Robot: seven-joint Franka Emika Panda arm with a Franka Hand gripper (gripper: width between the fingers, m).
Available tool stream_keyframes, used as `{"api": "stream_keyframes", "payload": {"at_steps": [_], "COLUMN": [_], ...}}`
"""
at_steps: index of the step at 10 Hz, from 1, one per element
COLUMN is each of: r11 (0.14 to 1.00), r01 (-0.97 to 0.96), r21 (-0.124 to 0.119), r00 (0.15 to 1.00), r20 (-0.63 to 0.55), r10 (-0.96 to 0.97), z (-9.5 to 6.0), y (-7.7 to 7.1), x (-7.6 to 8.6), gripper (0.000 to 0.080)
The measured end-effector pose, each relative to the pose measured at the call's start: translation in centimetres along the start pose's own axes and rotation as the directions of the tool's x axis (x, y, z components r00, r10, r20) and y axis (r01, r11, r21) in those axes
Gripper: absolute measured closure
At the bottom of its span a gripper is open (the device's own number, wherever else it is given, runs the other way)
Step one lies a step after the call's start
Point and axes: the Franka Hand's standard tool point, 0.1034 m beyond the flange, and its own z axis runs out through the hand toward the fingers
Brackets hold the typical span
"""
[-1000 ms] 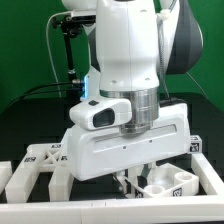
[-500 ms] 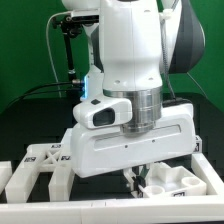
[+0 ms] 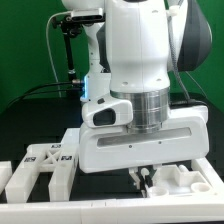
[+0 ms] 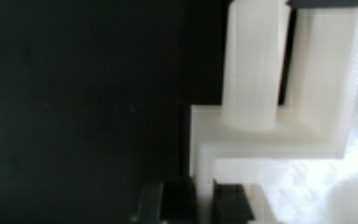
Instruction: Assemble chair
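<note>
Since 1 second ago the arm has shifted toward the exterior view's right, and its pincer (image 3: 143,178) has closed almost fully, probably gripping something. Its fingertips point down astride a side wall of the chair's white tray-like part (image 3: 185,180), which sits near the front of the dark tabletop (image 3: 25,125). The cross-braced panel (image 3: 45,162) lies well apart at the exterior view's left, its black-and-white square tags (image 3: 52,150) too small to read.

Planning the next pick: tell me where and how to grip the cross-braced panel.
Probably one straight bar of the cross-braced panel, from straight above: it lies flat, and the open cells beside the bars would let a finger drop on each side.
</note>
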Motion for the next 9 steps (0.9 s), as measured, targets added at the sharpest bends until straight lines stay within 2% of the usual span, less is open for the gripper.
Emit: {"api": "stream_keyframes", "payload": {"at_steps": [5, 6, 7, 8, 9], "r11": [0.999, 0.999, 0.999, 0.999, 0.999], "r01": [-0.035, -0.034, -0.034, -0.034, -0.034], "r21": [0.000, 0.000, 0.000, 0.000, 0.000], "r00": [0.999, 0.999, 0.999, 0.999, 0.999], "r20": [-0.002, -0.002, -0.002, -0.002, -0.002], "r10": [0.035, 0.034, 0.034, 0.034, 0.034], "z": [0.07, 0.07, 0.07, 0.08, 0.08], "y": [-0.15, -0.14, -0.14, -0.14, -0.14], "x": [0.02, 0.01, 0.01, 0.01, 0.01], "gripper": [0.0770, 0.0675, 0.0492, 0.0356, 0.0356]}}
